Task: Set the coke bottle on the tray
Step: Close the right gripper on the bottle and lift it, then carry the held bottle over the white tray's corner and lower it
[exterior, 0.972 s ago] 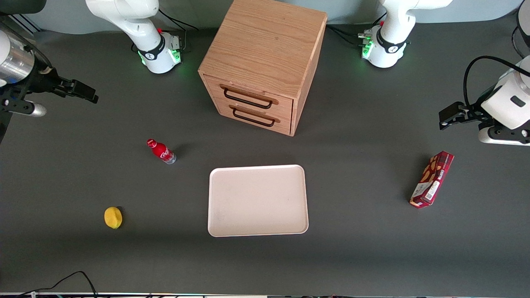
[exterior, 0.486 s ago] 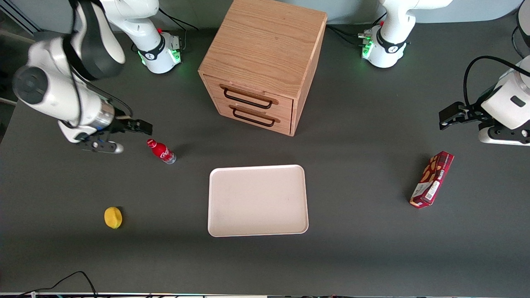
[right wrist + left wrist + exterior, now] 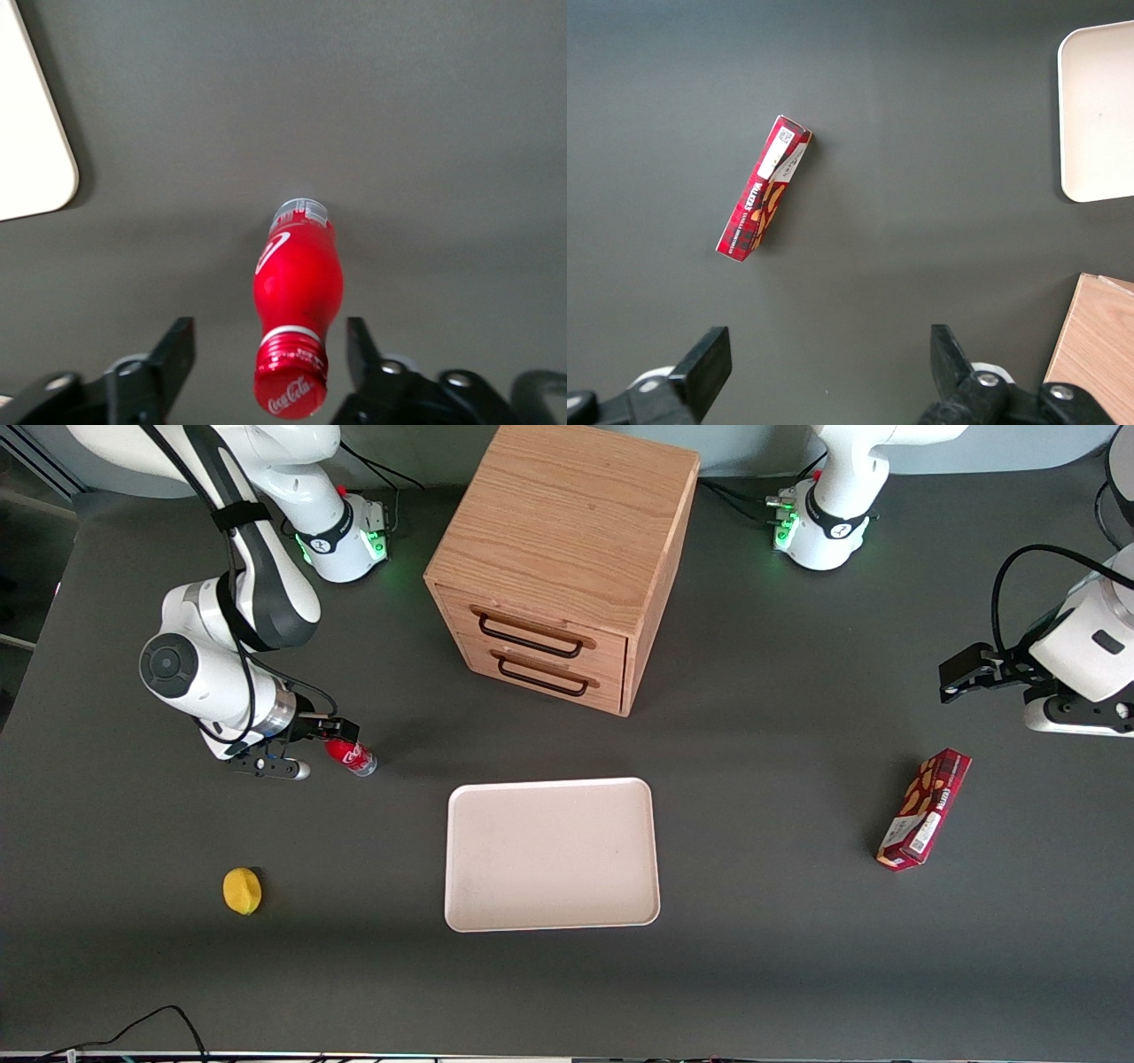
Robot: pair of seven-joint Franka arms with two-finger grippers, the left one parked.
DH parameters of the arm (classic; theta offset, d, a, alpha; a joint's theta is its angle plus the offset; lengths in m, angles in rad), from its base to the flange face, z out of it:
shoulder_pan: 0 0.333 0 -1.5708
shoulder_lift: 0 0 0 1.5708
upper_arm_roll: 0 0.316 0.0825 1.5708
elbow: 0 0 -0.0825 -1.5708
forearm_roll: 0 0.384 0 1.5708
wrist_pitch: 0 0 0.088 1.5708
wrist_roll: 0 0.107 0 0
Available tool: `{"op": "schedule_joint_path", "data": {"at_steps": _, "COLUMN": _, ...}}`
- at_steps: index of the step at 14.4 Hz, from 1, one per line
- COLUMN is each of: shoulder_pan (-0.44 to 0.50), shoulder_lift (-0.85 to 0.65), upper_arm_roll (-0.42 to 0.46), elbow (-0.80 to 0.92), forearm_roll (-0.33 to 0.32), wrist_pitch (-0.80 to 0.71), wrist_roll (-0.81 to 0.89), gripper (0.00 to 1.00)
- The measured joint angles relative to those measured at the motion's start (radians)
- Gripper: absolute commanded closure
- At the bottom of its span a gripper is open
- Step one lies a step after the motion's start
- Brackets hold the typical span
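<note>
The coke bottle [image 3: 354, 758], small and red with a red cap and a clear bottom, stands on the dark table toward the working arm's end, apart from the tray. In the right wrist view the coke bottle [image 3: 298, 288] shows with its cap closest to the camera. My gripper [image 3: 340, 736] is open and low over the bottle's top. In the right wrist view the gripper [image 3: 268, 354] has one finger on each side of the cap, not touching it. The cream-white tray [image 3: 551, 855] lies flat and bare at the table's middle; its corner shows in the right wrist view [image 3: 31, 133].
A wooden two-drawer cabinet [image 3: 567, 558] stands farther from the front camera than the tray. A yellow lemon [image 3: 242, 891] lies nearer the camera than the bottle. A dark red snack box [image 3: 924, 808] lies toward the parked arm's end, also in the left wrist view [image 3: 762, 199].
The right arm has swung in from the table's edge and come down to the bottle, so the open gripper now straddles its cap. The bottle and tray have not moved.
</note>
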Motion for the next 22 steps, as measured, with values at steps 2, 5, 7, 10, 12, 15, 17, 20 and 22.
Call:
{"op": "schedule_joint_path", "data": {"at_steps": 2, "shoulder_pan": 0.000, "shoulder_lift": -0.001, "upper_arm_roll": 0.000, "elbow": -0.004, "forearm_roll": -0.010, "wrist_pitch": 0.000, "wrist_roll": 0.000, "gripper": 1.00}}
{"op": "schedule_joint_path", "data": {"at_steps": 5, "shoulder_pan": 0.000, "shoulder_lift": -0.007, "upper_arm_roll": 0.000, "elbow": -0.009, "forearm_roll": -0.034, "wrist_pitch": -0.002, "wrist_roll": -0.001, "gripper": 1.00}}
{"op": "schedule_joint_path", "data": {"at_steps": 7, "shoulder_pan": 0.000, "shoulder_lift": -0.010, "upper_arm_roll": 0.000, "elbow": -0.006, "forearm_roll": -0.052, "wrist_pitch": -0.018, "wrist_roll": -0.001, "gripper": 1.00}}
{"op": "schedule_joint_path", "data": {"at_steps": 10, "shoulder_pan": 0.000, "shoulder_lift": -0.044, "upper_arm_roll": 0.001, "elbow": 0.084, "forearm_roll": -0.079, "wrist_pitch": -0.168, "wrist_roll": -0.003, "gripper": 1.00}}
{"op": "schedule_joint_path", "data": {"at_steps": 12, "shoulder_pan": 0.000, "shoulder_lift": -0.071, "upper_arm_roll": 0.001, "elbow": 0.244, "forearm_roll": -0.080, "wrist_pitch": -0.347, "wrist_roll": -0.008, "gripper": 1.00}}
{"op": "schedule_joint_path", "data": {"at_steps": 15, "shoulder_pan": 0.004, "shoulder_lift": -0.042, "upper_arm_roll": 0.002, "elbow": 0.546, "forearm_roll": -0.079, "wrist_pitch": -0.585, "wrist_roll": -0.004, "gripper": 1.00}}
{"op": "schedule_joint_path", "data": {"at_steps": 17, "shoulder_pan": 0.024, "shoulder_lift": 0.060, "upper_arm_roll": 0.009, "elbow": 0.755, "forearm_roll": -0.078, "wrist_pitch": -0.702, "wrist_roll": 0.060, "gripper": 1.00}}
{"op": "schedule_joint_path", "data": {"at_steps": 20, "shoulder_pan": 0.065, "shoulder_lift": 0.303, "upper_arm_roll": 0.053, "elbow": 1.046, "forearm_roll": -0.078, "wrist_pitch": -0.751, "wrist_roll": 0.239, "gripper": 1.00}}
{"op": "schedule_joint_path", "data": {"at_steps": 22, "shoulder_pan": 0.110, "shoulder_lift": 0.468, "upper_arm_roll": 0.065, "elbow": 1.185, "forearm_roll": -0.079, "wrist_pitch": -0.710, "wrist_roll": 0.381, "gripper": 1.00}}
